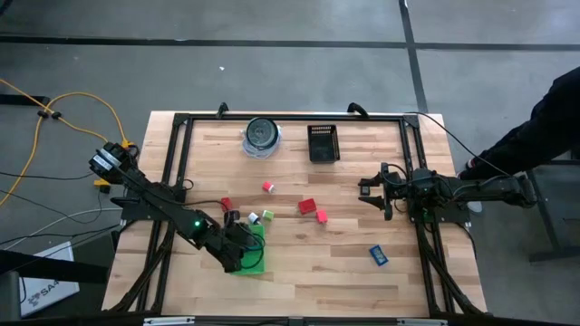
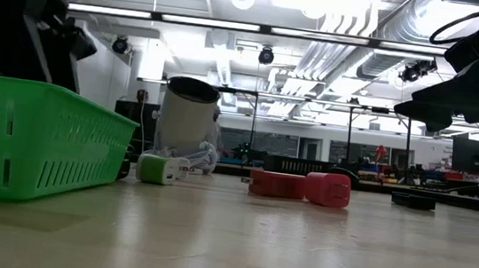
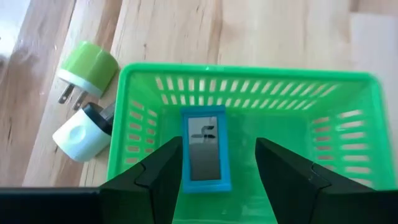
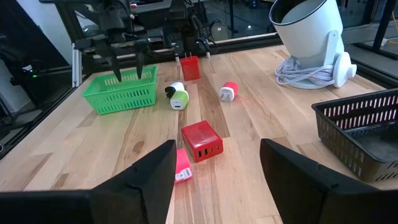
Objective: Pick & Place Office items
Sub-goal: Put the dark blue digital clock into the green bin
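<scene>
Inside the green tray lies one blue rectangular piece.

You see grey concrete floor around the wooden table; overhead, white ducts and strip lights; yellow cable trailing off the table's left edge.

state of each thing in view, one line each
green plastic basket: upright, holding one blue item
blue rectangular piece: flat inside the basket
left gripper: open, over the basket
right gripper: open, empty, above the table
black mesh tray: upright, contents unclear
green plug adapter: on its side outside the basket
</scene>
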